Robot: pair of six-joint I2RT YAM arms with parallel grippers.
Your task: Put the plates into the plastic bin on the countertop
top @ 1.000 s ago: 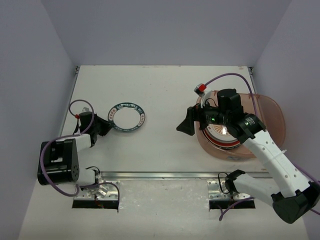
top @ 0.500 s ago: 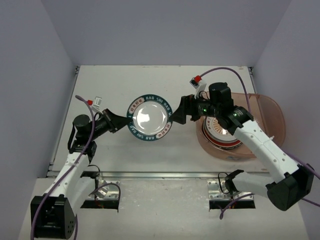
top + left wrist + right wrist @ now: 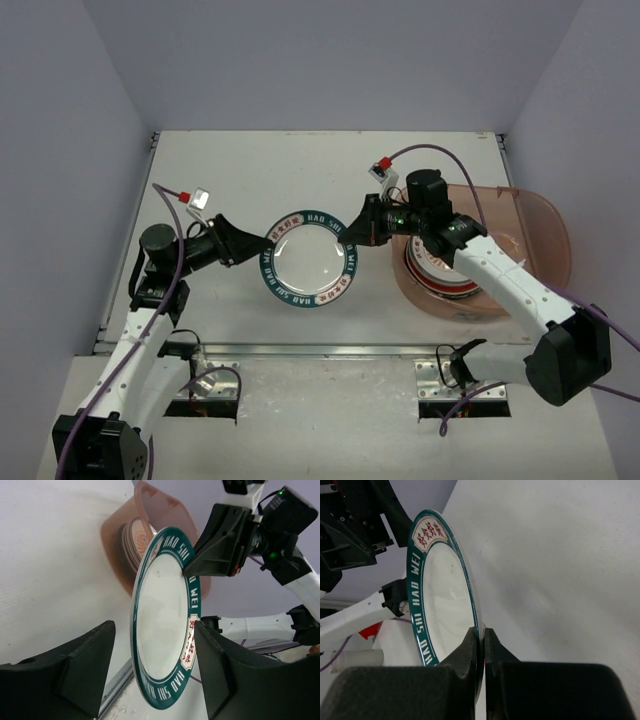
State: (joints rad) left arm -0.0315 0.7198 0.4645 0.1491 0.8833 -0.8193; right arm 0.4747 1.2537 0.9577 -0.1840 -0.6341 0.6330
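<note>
A white plate with a teal lettered rim [image 3: 311, 265] hangs tilted above the countertop [image 3: 300, 170], between the two arms. My right gripper [image 3: 352, 232] is shut on its right rim; in the right wrist view the pads [image 3: 474, 640] pinch the plate's edge [image 3: 445, 595]. My left gripper [image 3: 258, 248] is open, its fingers [image 3: 85, 670] standing either side of the plate's left rim [image 3: 165, 630] with gaps. The translucent pinkish plastic bin [image 3: 540, 230] sits at the right and holds a stack of plates [image 3: 440, 275]. The bin [image 3: 165, 510] also shows behind the plate in the left wrist view.
A metal strip [image 3: 320, 350] runs along the countertop's front edge, with the two arm mounts below it. Grey walls close in the left, back and right sides. A purple cable [image 3: 450, 150] loops over the right arm near the bin.
The plate has come up off the left of the countertop toward the middle. My right gripper left the bin and shut on the plate's right rim. My left gripper has opened.
</note>
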